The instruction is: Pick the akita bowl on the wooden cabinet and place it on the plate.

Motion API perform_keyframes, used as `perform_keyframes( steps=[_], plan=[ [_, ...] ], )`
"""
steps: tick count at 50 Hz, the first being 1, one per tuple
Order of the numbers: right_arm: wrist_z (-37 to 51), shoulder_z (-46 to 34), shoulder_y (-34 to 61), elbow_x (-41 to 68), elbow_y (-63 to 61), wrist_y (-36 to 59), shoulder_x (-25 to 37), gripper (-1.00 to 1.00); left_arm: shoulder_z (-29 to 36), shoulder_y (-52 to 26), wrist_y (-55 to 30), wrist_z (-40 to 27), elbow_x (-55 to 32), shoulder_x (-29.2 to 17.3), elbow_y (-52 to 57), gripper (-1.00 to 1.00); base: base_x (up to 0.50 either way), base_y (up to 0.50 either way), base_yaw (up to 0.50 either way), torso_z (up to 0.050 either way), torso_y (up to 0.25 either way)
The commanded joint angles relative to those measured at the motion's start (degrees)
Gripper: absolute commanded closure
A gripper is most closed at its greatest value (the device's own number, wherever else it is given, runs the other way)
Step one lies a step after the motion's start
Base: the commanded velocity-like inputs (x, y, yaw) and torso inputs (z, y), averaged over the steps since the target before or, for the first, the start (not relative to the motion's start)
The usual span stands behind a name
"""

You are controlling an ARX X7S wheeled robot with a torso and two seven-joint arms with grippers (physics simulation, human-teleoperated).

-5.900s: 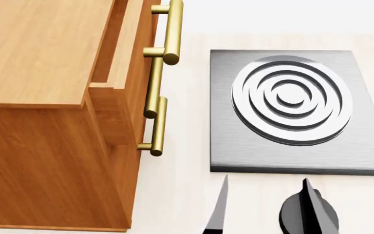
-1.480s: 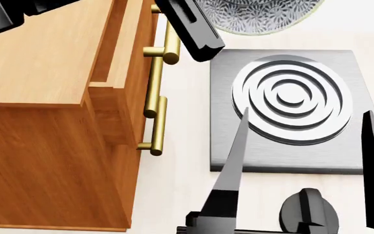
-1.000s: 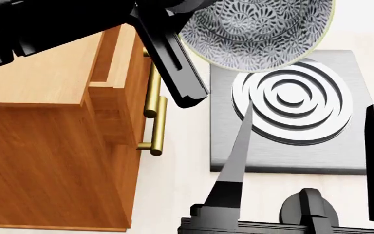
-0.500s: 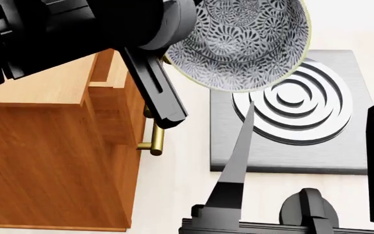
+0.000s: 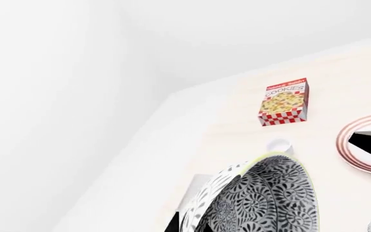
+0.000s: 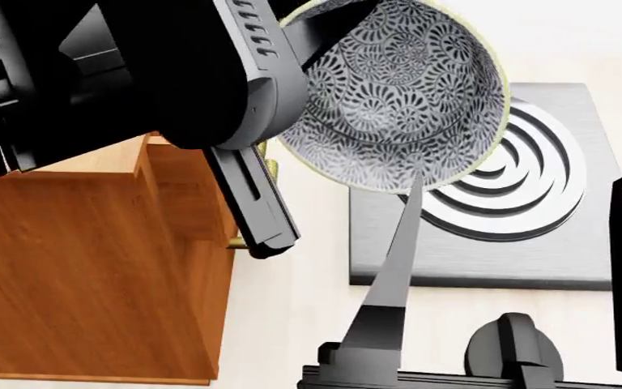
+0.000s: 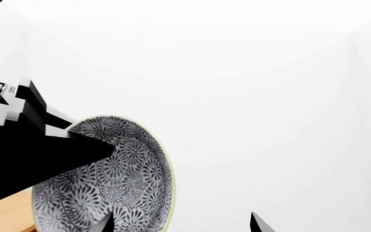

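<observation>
Since half a second ago, the left gripper [image 6: 289,121] has carried the akita bowl [image 6: 398,97] lower and nearer the head camera, and the bowl now tips its opening towards the lens. From the head, the bowl hangs in the air above the grey stove plate [image 6: 570,251], covering that plate's far-left corner and part of its raised rings. It is white with a dense blue-black fan-flower pattern inside and a thin cream rim. The left gripper's black fingers [image 6: 252,203] are clamped on the bowl's rim at the side towards the wooden cabinet [image 6: 84,267]. The right gripper [image 6: 511,267] sits nearer the camera than the stove plate, its two thin fingers spread wide apart around nothing.

On the left wrist camera, the akita bowl [image 5: 263,200] fills the near foreground, patterned outside too. Beyond it stand a small white cup [image 5: 279,145], a cookie box [image 5: 284,101] and the red-ringed plate [image 5: 366,150].

On the right wrist camera, the akita bowl [image 7: 127,183] stands on edge, with a black finger [image 7: 50,157] of the left gripper reaching across its inside.
</observation>
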Motion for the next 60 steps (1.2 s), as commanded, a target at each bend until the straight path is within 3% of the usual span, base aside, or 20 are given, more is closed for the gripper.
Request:
perform_keyframes(
  steps=[1,52,53,60],
  plan=[
    [0.2,-0.2,0.5,0.3,-0.1,0.1,0.1,-1.0,-0.6,0.4,0.3,-0.5,0.2,-0.3,1.3,1.0,0.0,0.0,0.0,0.0,0.0],
    [1.3,-2.0,0.5,0.1,1.5,-0.4,0.0,-1.0,-2.1,1.5,1.3,-0.3,-2.2,-2.2,5.6,1.0,0.0,0.0,0.0,0.0,0.0],
    [1.5,-1.7,0.3,0.5,1.6,-0.9,0.1,1.0,-2.1,1.5,1.3,-0.3,-2.0,-2.2,5.8,1.0,0.0,0.0,0.0,0.0,0.0],
    [2.0,-2.2,0.4,0.3,1.8,0.1,0.0,1.0,-2.1,1.7,1.5,-0.2,-2.1,-2.1,5.8,1.0,0.0,0.0,0.0,0.0,0.0]
  ],
)
